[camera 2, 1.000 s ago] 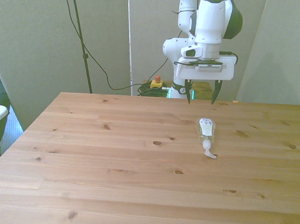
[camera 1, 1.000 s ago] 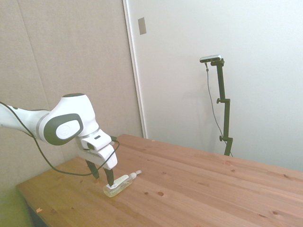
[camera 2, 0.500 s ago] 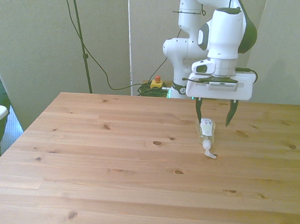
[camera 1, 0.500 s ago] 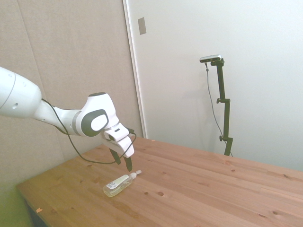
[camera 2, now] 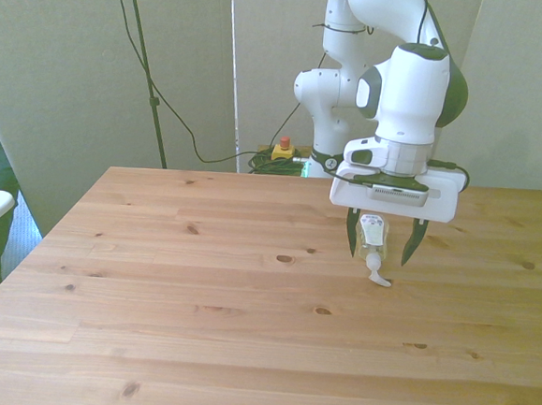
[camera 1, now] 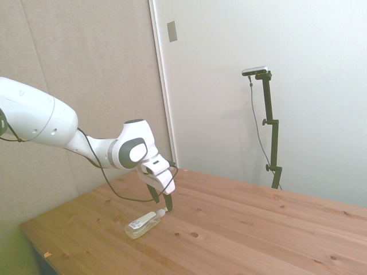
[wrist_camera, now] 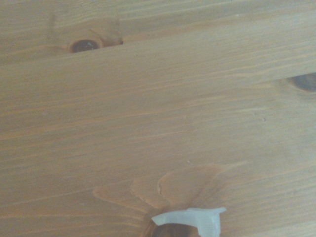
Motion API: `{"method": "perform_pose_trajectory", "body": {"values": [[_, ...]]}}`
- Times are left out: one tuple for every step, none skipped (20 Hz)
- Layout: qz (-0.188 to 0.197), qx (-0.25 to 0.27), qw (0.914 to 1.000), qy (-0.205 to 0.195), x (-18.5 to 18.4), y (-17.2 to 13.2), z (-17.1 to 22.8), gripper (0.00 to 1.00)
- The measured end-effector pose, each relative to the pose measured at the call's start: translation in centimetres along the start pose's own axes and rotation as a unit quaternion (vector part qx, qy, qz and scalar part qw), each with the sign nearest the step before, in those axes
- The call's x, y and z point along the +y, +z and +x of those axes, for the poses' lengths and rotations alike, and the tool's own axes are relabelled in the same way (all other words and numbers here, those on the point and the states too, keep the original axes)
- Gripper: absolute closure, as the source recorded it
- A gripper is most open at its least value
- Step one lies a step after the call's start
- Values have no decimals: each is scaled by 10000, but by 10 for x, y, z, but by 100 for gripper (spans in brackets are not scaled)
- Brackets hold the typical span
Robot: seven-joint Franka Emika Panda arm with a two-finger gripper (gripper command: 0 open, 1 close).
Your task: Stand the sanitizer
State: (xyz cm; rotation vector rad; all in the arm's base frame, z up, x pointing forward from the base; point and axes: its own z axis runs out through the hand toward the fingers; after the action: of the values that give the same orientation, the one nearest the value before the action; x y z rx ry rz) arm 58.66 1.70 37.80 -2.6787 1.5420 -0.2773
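I see the sanitizer (camera 2: 372, 242) lying flat on its side on the wooden table (camera 2: 195, 328). It is toward the front view's right, with its white pump nozzle (camera 2: 377, 275) pointing at the near edge. My gripper (camera 2: 378, 250) hangs just above it, and its two dark fingers are spread wide, one on each side of the bottle. They hold nothing.

I think the step now is to grab the bottle. To do it well, I should move back from the nozzle end, then go straight down so the fingers (camera 2: 351, 239) stay on both sides, and squeeze the body, not the thin nozzle. Squeezing too near the pump could make it slip or squirt. Then I should tip it up slowly so the flat bottom meets the wood.

Some things are hard to see. In the side view, the gripper (camera 1: 163, 200) sits over the nozzle end of the sanitizer (camera 1: 142, 223), so I cannot tell how high above it the tips are. The wrist view shows mostly wood, with only the white nozzle (wrist_camera: 190, 219) at the picture's edge. The bottle is cut off there. I cannot read the label.
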Motion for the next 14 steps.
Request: {"method": "perform_pose_trajectory", "body": {"values": [[-31,-11,10000,7,0,4,1,0],[-55,-18,10000,19,1,8,2,0],[-75,-23,10000,33,1,10,4,0],[-90,-24,9999,47,2,12,6,0],[-102,-25,9999,61,2,14,7,100],[-113,-26,9999,72,2,16,9,100],[-123,-28,9999,78,3,17,9,100],[-133,-31,9999,84,3,18,10,100],[-141,-34,9999,87,3,19,10,100],[-149,-36,9998,91,4,20,11,100],[-157,-39,9998,95,4,21,11,100],[-165,-42,9998,97,4,22,11,100],[-173,-45,9998,100,4,23,12,100],[-181,-49,9998,103,5,25,12,100]]}}
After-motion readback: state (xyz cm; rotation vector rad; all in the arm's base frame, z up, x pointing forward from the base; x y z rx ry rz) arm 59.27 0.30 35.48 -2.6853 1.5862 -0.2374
